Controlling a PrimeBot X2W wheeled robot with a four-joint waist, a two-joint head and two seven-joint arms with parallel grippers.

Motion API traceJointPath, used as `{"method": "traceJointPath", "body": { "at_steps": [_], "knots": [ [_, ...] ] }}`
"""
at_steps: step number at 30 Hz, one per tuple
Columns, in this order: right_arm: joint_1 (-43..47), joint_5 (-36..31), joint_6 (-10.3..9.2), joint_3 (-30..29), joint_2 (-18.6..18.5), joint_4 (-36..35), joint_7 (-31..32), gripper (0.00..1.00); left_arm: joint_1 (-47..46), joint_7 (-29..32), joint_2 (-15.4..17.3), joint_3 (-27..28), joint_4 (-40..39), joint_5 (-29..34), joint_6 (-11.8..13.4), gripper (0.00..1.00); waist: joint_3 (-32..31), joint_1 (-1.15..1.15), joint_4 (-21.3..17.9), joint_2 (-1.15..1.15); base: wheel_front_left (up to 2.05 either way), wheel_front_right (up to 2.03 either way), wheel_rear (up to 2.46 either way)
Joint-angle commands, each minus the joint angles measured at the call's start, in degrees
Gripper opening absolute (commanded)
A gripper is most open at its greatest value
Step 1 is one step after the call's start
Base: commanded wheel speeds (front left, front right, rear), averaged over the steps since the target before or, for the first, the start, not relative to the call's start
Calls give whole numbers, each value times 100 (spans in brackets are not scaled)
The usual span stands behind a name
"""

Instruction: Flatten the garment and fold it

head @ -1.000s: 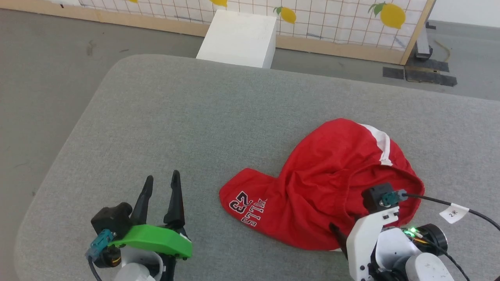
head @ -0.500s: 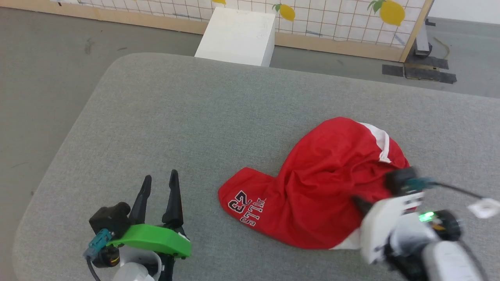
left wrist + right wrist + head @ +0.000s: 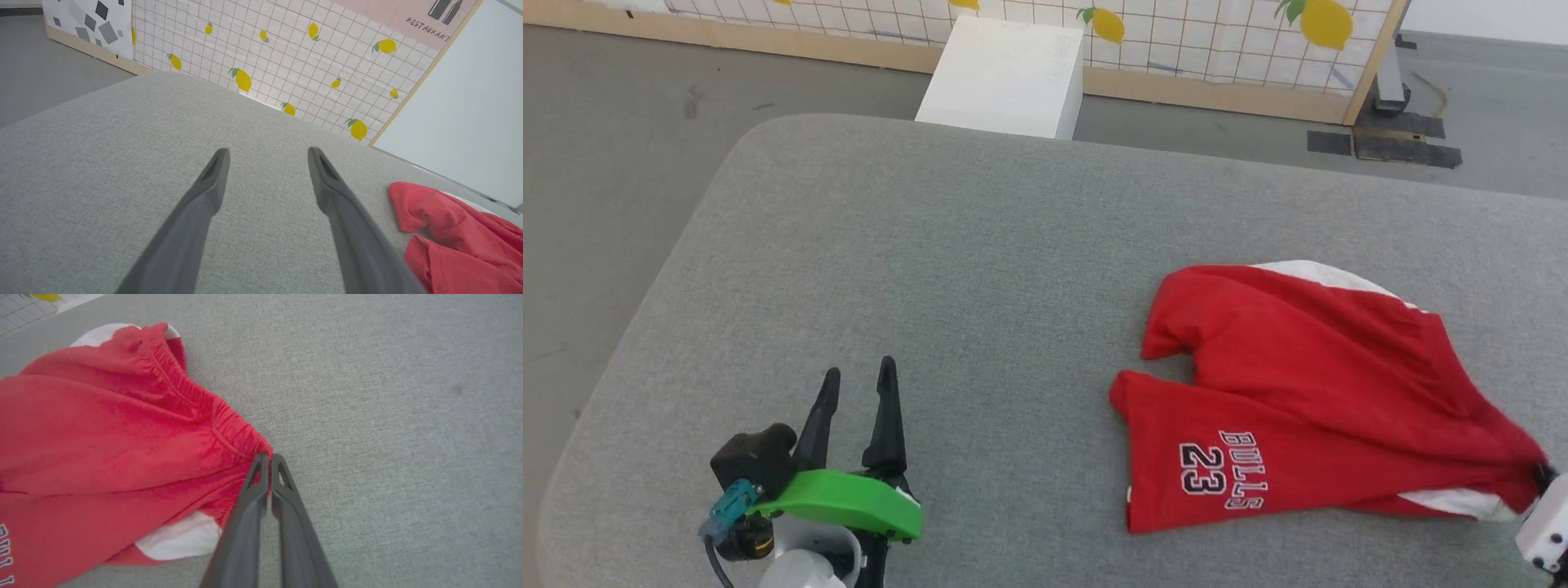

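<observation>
Your right tool point(image 3: 265, 456) is pinched shut on the waistband point(image 3: 192, 401) of the garment point(image 3: 1307, 384), which lies at the right of the grey padded surface point(image 3: 931, 245). Its legs run left toward your left tool point(image 3: 859, 367), which is spread wide, empty and well apart from the hems.

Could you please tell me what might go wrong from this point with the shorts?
The right gripper pinches just a corner of the waistband at its tips, so the shorts may slip free. The left gripper hangs open, away from them; a one-sided pull may leave them bunched.
</observation>
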Motion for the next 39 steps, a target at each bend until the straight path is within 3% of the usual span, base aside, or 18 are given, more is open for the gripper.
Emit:
{"method": "traceJointPath", "body": {
  "at_steps": [1, 2, 10, 13, 16, 20, 24, 31, 35, 36, 37, 38, 39],
  "knots": [
    [28, 37, -8, 2, -3, 99, -15, 0, -49, -27, -13, -2, 12, -24, -17, 100, 5, 0, -13, 0, 0, 0, 0],
    [18, 109, -8, 37, -3, 157, -73, 100, -42, -27, -13, -8, 28, -19, -23, 100, 2, 0, -27, 0, 0, 0, 0],
    [-109, 637, -8, 231, -3, 130, -853, 100, -253, 67, -13, -448, 178, -343, -110, 100, -56, 0, -129, 0, 0, 0, 0],
    [-90, 568, -8, 169, -3, 32, -1004, 100, -538, 483, -13, -922, 189, -527, -170, 100, -107, 0, -164, 0, 0, 0, 0],
    [-45, 479, -8, 127, -3, -106, -1031, 100, -833, 1317, -13, -1557, 268, -802, -190, 100, -155, 0, -238, 0, 0, 0, 0],
    [-20, 429, -8, 100, -3, -207, -1025, 100, -1079, 2755, -13, -2335, 445, -1115, 54, 100, -145, 0, -374, 0, 0, 0, 0],
    [-42, 431, -8, 141, -3, -137, -1014, 100, -1228, 3834, 23, -2846, 624, -818, 396, 100, -87, 0, -564, 0, 0, 0, 0],
    [-152, 521, -8, 285, -3, 55, -1167, 100, -1234, 4556, 149, -3262, 798, -472, 711, 100, 66, 0, -778, 0, 0, 0, 0],
    [-189, 531, -8, 342, -3, 116, -1250, 100, -1185, 4638, 151, -3305, 923, -533, 703, 100, 127, 0, -813, 0, 0, 0, 0],
    [-188, 539, -8, 353, -3, 133, -1263, 100, -1182, 4612, 147, -3306, 945, -553, 686, 90, 153, 0, -804, 0, 0, 0, 0],
    [-192, 545, -8, 359, -3, 152, -1286, 100, -1176, 4540, 136, -3279, 950, -601, 661, 38, 169, 0, -793, 0, 0, 0, 0],
    [-192, 547, -8, 368, -3, 172, -1299, 100, -1175, 4483, 129, -3266, 955, -630, 639, 0, 177, 0, -780, 0, 0, 0, 0],
    [-194, 555, -8, 375, -3, 199, -1316, 100, -1172, 4447, 120, -3262, 973, -673, 604, 0, 188, 0, -758, 0, 0, 0, 0]
  ]
}}
